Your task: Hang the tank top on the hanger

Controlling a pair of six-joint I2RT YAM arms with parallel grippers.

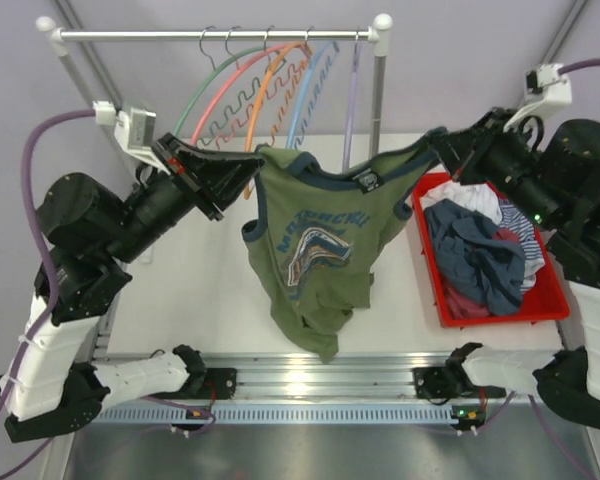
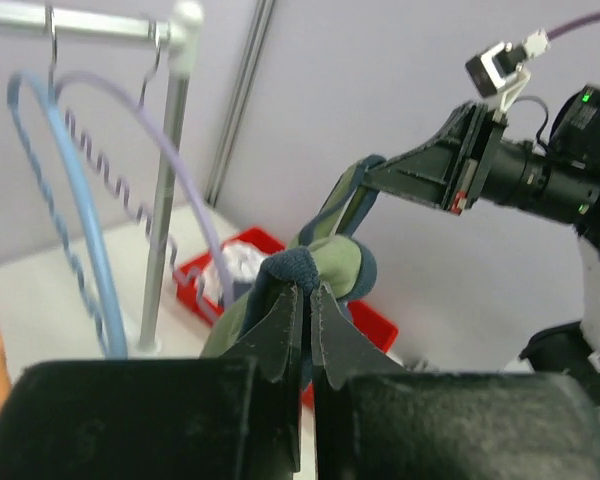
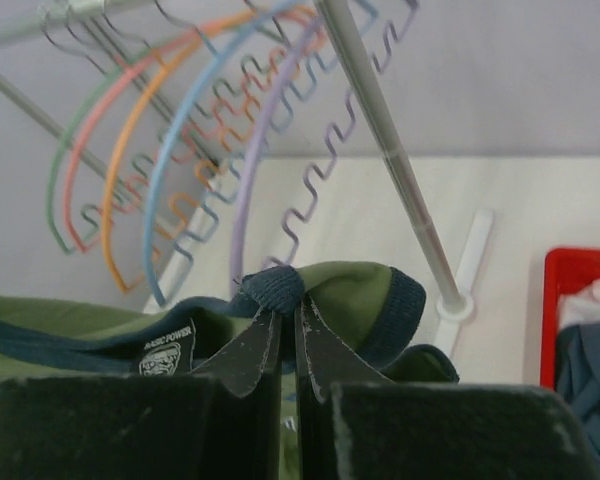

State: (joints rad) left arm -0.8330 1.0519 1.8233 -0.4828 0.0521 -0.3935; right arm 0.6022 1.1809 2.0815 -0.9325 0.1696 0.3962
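The olive-green tank top [image 1: 320, 250] hangs stretched between my two grippers above the table, chest graphic facing the top camera. My left gripper [image 1: 252, 165] is shut on its left shoulder strap, whose navy trim bunches at the fingertips in the left wrist view [image 2: 307, 288]. The right gripper [image 1: 432, 143] is shut on the other strap, with green cloth [image 3: 350, 290] folded over its tips [image 3: 288, 305]. Behind the shirt, the green hanger [image 1: 202, 90] hangs leftmost on the rail; in the right wrist view the green hanger [image 3: 50, 195] sits at the far left.
Pink [image 1: 230, 85], orange [image 1: 265, 85], blue [image 1: 305, 90] and purple [image 1: 352, 100] hangers share the rail [image 1: 215, 34] of the rack, whose right post [image 1: 378, 90] stands behind the shirt. At the right a red bin [image 1: 555, 300] holds a dark blue garment [image 1: 480, 255] and white cloth [image 1: 470, 200].
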